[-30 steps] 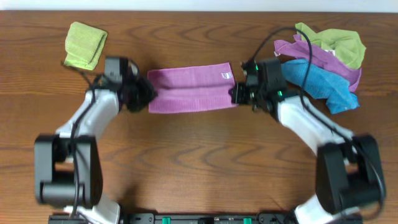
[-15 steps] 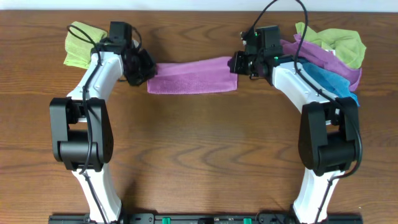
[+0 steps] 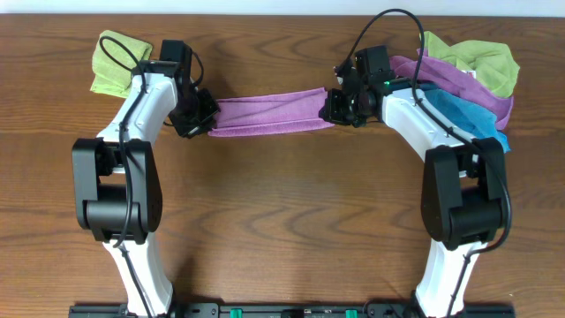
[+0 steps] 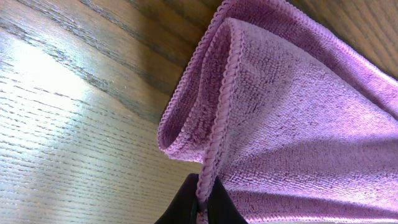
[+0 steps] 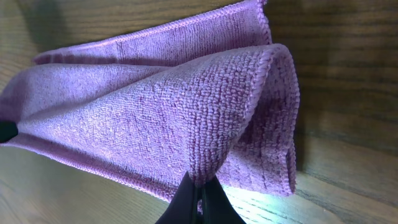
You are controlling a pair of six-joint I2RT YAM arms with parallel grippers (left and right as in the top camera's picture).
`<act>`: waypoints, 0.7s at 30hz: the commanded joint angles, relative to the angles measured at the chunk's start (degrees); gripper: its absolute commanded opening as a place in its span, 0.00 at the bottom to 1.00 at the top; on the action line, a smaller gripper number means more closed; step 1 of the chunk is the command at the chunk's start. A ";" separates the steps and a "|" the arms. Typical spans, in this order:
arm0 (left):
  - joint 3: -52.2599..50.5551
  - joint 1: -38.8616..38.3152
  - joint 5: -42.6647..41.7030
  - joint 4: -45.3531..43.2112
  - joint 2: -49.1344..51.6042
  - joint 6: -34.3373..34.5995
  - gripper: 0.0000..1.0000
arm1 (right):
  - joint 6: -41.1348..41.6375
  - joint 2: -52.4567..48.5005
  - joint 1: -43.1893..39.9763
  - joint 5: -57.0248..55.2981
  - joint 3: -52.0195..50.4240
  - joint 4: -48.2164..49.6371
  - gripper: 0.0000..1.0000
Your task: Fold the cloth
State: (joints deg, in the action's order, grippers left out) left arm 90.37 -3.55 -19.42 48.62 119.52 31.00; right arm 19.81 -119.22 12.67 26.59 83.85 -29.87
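The purple cloth [image 3: 265, 113] lies folded in a narrow band between my two grippers at the back of the table. My left gripper [image 3: 199, 117] is shut on its left end; the left wrist view shows the hemmed edge [image 4: 217, 124] pinched between the black fingertips [image 4: 204, 200]. My right gripper [image 3: 334, 106] is shut on its right end; the right wrist view shows a doubled fold of the cloth [image 5: 186, 112] clamped in the fingertips [image 5: 199, 193].
A folded light-green cloth [image 3: 113, 64] lies at the back left behind the left arm. A heap of green, purple and blue cloths [image 3: 468, 84] lies at the back right beside the right arm. The wooden table [image 3: 282, 221] stretches toward the front.
The cloth was a wider strip, already held by both grippers, a second ago. Both grippers have lowered the edge they hold and it is now folded into a narrow band between them.
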 commanded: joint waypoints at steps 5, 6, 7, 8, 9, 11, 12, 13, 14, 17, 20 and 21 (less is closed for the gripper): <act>1.42 1.09 4.98 -0.55 -0.39 -0.98 0.48 | -1.64 -0.50 -0.46 -4.48 0.98 0.79 0.82; 2.10 1.14 4.81 -0.20 -0.42 -0.98 0.61 | -1.66 -0.31 -0.72 -4.07 1.66 0.90 0.99; 3.93 1.29 4.81 1.03 -0.66 -1.01 0.62 | -1.66 0.13 -1.05 -4.07 3.15 0.68 0.98; 5.29 1.29 4.83 1.77 -0.90 -1.03 0.62 | -1.66 0.52 -1.27 -4.09 4.33 0.46 0.95; 6.62 1.29 4.87 2.47 -1.16 -1.14 0.57 | -1.70 0.96 -1.40 -4.11 5.60 0.39 0.88; 9.88 1.29 5.03 3.82 -1.90 -1.51 0.41 | -1.92 2.16 -1.57 -4.13 8.26 0.39 0.54; 10.93 1.22 5.01 4.04 -2.29 -1.70 0.32 | -2.10 2.69 -1.55 -4.42 9.40 0.46 0.16; 11.45 1.09 5.05 4.02 -2.62 -2.05 0.26 | -2.10 3.17 -1.38 -5.16 10.34 0.48 0.01; 11.69 0.87 5.03 3.61 -2.89 -2.36 0.13 | -2.47 3.39 -1.01 -6.14 10.95 0.52 0.01; 11.56 -0.52 6.82 2.75 -2.62 -2.32 0.06 | -4.92 3.02 0.74 -9.66 11.08 0.70 0.01; 9.99 -3.06 11.87 1.01 -2.01 -2.29 0.06 | -6.23 1.31 3.17 -14.99 10.73 0.02 0.01; 9.42 -3.76 12.94 0.42 -1.75 -2.27 0.06 | -6.23 0.72 3.78 -16.39 10.56 -0.04 0.01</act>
State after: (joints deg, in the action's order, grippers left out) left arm 100.82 -5.34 -11.25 49.32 117.43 29.52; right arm 15.79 -117.23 14.17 15.42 94.39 -29.58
